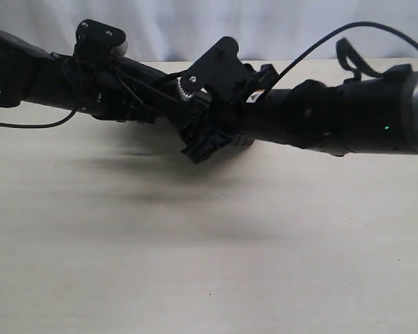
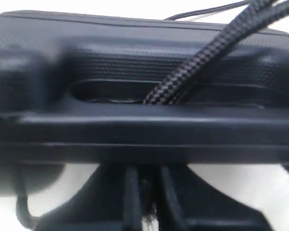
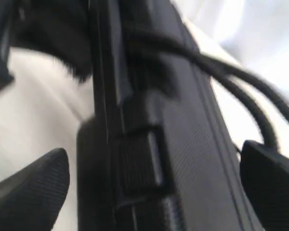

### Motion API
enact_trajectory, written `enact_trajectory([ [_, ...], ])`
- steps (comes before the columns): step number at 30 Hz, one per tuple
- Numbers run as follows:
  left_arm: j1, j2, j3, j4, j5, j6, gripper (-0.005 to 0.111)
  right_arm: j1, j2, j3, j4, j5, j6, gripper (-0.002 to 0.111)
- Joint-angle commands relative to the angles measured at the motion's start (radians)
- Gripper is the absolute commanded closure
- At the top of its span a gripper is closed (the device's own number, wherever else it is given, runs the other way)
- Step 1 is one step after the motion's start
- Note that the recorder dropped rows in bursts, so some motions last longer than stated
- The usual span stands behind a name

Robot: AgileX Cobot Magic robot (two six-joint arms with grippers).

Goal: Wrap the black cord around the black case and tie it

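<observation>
The black case (image 2: 135, 53) fills the left wrist view, textured, with a seam along its side. The black cord (image 2: 202, 55), braided, runs down into a recess in the case. My left gripper (image 2: 145, 168) is shut, its fingers (image 2: 131, 192) close together against the case's edge. In the right wrist view the case (image 3: 183, 144) stands between the wide-apart fingers (image 3: 31, 192) of my open right gripper (image 3: 154, 149), touching neither. The cord (image 3: 216, 67) crosses the case there and passes behind the other finger. In the exterior view both grippers meet above the table, left (image 1: 171, 111) and right (image 1: 219, 139).
The pale wooden table (image 1: 209, 264) lies below the arms, with their shadow on it. A white cloth backdrop (image 1: 195, 21) hangs behind. Glossy arm cables (image 1: 320, 38) arc over the right arm.
</observation>
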Motion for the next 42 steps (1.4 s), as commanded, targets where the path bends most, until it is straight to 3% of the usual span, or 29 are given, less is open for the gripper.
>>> enact_trajectory([
  [1, -0.002, -0.012, -0.007, -0.009, -0.007, 0.003, 0.107, -0.002, -0.125, 0.000, 0.016, 0.031, 0.064, 0.019],
  [8, -0.002, -0.012, -0.007, -0.005, -0.007, 0.003, 0.107, -0.076, -0.252, -0.029, 0.016, 0.009, 0.236, 0.021],
  [14, -0.002, -0.012, -0.007, -0.001, -0.007, 0.003, 0.107, -0.305, -0.131, -0.324, 0.016, 0.601, 0.413, 0.029],
  [19, -0.002, -0.012, -0.007, -0.001, -0.005, 0.003, 0.107, -0.383, 0.067, -0.581, 0.006, 0.957, 0.436, 0.029],
  [27, -0.002, -0.012, -0.007, 0.021, -0.006, 0.003, 0.107, -0.422, 0.253, -0.731, -0.063, 1.011, 0.456, 0.032],
  [33, -0.002, -0.012, -0.007, 0.021, -0.006, 0.003, 0.107, -0.423, 0.267, -0.735, -0.054, 1.067, 0.331, 0.040],
  [42, -0.002, -0.012, -0.007, 0.021, -0.006, 0.003, 0.107, -0.420, 0.234, -0.735, 0.090, 1.192, 0.135, 0.041],
])
